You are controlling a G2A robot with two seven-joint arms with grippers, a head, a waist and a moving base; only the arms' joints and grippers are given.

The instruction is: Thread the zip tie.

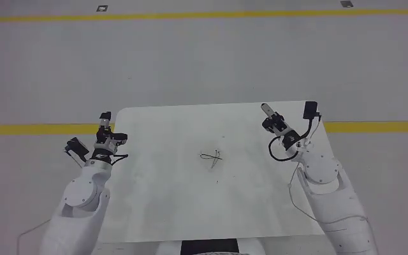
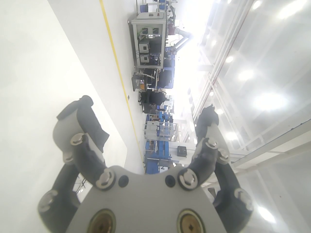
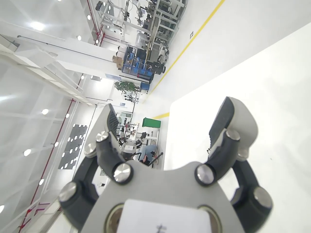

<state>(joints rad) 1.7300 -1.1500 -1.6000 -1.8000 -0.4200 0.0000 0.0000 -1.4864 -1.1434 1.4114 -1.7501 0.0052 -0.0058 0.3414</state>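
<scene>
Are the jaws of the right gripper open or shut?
Open. The right gripper has its jaws wide apart, nothing between them.

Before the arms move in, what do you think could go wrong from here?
1. The zip tie lies flat and thin on the table, so a claw might scrape the surface or miss it.
2. Its strands cross, so the open left claw or right claw may pinch both at once.
</scene>
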